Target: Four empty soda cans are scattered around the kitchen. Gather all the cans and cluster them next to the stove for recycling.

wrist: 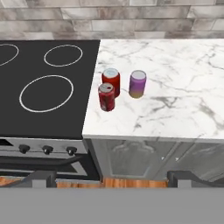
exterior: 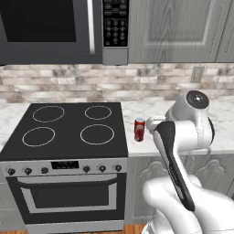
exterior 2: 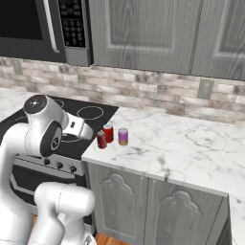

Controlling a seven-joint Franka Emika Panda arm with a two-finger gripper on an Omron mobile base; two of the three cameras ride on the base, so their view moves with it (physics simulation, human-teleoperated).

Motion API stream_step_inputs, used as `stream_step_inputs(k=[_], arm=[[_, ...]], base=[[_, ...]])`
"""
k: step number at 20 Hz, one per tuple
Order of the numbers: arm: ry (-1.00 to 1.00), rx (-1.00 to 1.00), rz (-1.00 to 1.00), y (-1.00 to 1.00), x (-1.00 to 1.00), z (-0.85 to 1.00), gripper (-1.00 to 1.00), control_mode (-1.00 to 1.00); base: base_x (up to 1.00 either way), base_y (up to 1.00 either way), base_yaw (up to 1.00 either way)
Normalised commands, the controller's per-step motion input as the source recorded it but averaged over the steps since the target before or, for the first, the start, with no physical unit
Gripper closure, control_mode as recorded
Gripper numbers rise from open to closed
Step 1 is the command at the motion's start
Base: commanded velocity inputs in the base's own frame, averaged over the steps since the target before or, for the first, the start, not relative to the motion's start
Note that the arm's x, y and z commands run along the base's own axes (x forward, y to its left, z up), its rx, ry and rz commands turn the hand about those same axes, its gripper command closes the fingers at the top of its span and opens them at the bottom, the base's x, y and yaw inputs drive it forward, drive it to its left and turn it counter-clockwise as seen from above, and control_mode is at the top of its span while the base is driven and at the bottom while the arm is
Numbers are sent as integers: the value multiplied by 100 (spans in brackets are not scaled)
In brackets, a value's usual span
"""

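Two red soda cans stand touching on the white marble counter (wrist: 175, 96), just right of the stove (wrist: 52, 118): the nearer can (wrist: 106, 96) and the one behind it (wrist: 111, 79). From the right base they are the near can (exterior 2: 101, 139) and the far can (exterior 2: 108, 133); from the left base they overlap as one red can (exterior: 139, 130) beside the stove's black cooktop (exterior: 68, 132). My gripper (wrist: 111, 177) is open and holds nothing. It hangs back from the counter's front edge, well short of the cans.
A purple can (wrist: 137, 84) with a yellowish base stands right of the red pair, also the purple can (exterior 2: 123, 137). A microwave (exterior: 50, 27) hangs over the stove, with grey cabinets (exterior 2: 143, 33) above the counter (exterior 2: 182, 139). My arm's elbow (exterior: 192, 119) blocks part of the counter.
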Motion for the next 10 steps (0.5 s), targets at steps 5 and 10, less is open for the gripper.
stream_step_inputs(k=[5,10], arm=[[-7,1,0,4,-16,14,-100,-100],[-4,0,0,1,-13,17,-100,-100]], base=[[0,0,0],[0,0,0]])
